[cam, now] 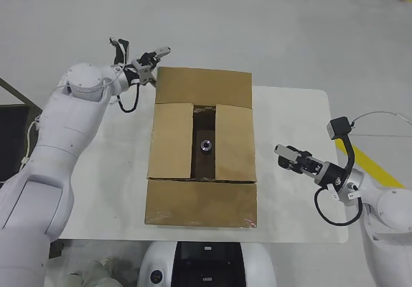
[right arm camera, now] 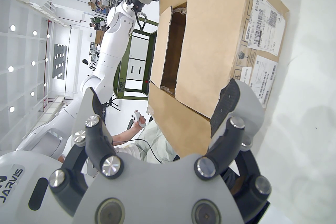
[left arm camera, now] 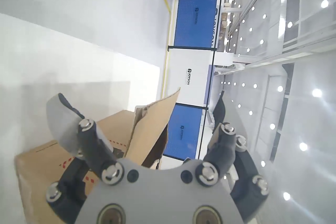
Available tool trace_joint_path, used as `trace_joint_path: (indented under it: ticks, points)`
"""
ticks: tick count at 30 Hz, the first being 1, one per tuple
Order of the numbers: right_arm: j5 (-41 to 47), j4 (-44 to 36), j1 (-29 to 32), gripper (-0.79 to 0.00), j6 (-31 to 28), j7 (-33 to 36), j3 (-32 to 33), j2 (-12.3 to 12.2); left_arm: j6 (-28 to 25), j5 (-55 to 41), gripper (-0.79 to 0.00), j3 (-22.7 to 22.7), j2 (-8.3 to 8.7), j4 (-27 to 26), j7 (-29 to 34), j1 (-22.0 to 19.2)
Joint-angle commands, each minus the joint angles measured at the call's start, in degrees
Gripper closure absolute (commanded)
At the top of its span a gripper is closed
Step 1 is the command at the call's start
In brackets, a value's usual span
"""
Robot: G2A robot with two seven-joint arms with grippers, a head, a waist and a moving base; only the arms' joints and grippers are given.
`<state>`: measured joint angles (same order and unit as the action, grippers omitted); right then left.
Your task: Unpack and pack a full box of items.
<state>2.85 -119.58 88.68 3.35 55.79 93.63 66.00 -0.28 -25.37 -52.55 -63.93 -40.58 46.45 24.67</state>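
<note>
White table (cam: 292,122), matte, carries 1 cardboard box (cam: 171,143) at its middle. The box's far and near flaps are turned outward; its 2 side flaps lie nearly level, leaving a dark slot between them, in which 1 small round item (cam: 205,146) sits. Printed labels (right arm camera: 265,25) are stuck on the box wall facing the right arm. Left gripper (cam: 143,52) is at the box's far left corner beside the far flap, fingers spread wide, grasping nothing; contact with the flap cannot be judged. Right gripper (cam: 283,152) hangs over bare table just right of the box, fingers apart, empty. The floor is pale grey with a yellow line (cam: 370,158). Blue and white partition panels (left arm camera: 195,22) stand beyond, and a green cabinet (right arm camera: 134,64) stands near the left arm.
</note>
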Motion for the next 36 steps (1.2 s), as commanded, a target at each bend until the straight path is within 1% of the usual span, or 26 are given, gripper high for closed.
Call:
trace_joint_path:
  ticks: [1, 4, 7, 11, 13, 18, 23, 29, 31, 36]
  points:
    - [0.0, 0.0, 0.0, -0.785, 0.0, 0.0, 0.0, 0.0, 0.1, -2.0, -0.785, 0.4, -0.89, 2.5, 1.2, -0.7]
    - [0.0, 0.0, 0.0, -0.785, 0.0, 0.0, 0.0, 0.0, -0.1, -6.2, -0.785, 0.1, -1.89, 5.8, 4.7, -1.8]
    - [0.0, 0.0, 0.0, -0.785, 0.0, 0.0, 0.0, 0.0, -2.3, -8.4, -0.785, -0.6, -2.31, 8.1, 9.1, -3.0]
    - [0.0, 0.0, 0.0, -0.785, 0.0, 0.0, 0.0, 0.0, -5.2, -11.0, -0.785, -1.8, -2.32, 9.9, 18.0, -4.1]
    - [0.0, 0.0, 0.0, -0.785, 0.0, 0.0, 0.0, 0.0, -7.0, -10.2, -0.785, -1.8, -2.25, 10.1, 21.3, -4.6]
    - [0.0, 0.0, 0.0, -0.785, 0.0, 0.0, 0.0, 0.0, -8.6, -12.6, -0.785, -3.1, -2.15, 10.7, 28.6, -5.0]
    - [0.0, 0.0, 0.0, -0.785, 0.0, 0.0, 0.0, 0.0, -9.1, -14.9, -0.785, -4.2, -2.07, 10.2, 34.9, -5.0]
    - [0.0, 0.0, 0.0, -0.785, 0.0, 0.0, 0.0, 0.0, -9.1, -16.4, -0.785, -5.4, -1.73, 9.6, 40.9, -4.7]
    - [0.0, 0.0, 0.0, -0.785, 0.0, 0.0, 0.0, 0.0, -9.3, -15.9, -0.785, -5.4, -1.53, 8.8, 41.6, -4.5]
    - [0.0, 0.0, 0.0, -0.785, 0.0, 0.0, 0.0, 0.0, -8.4, -15.4, -0.785, -4.8, -0.57, 4.7, 41.6, -2.8]
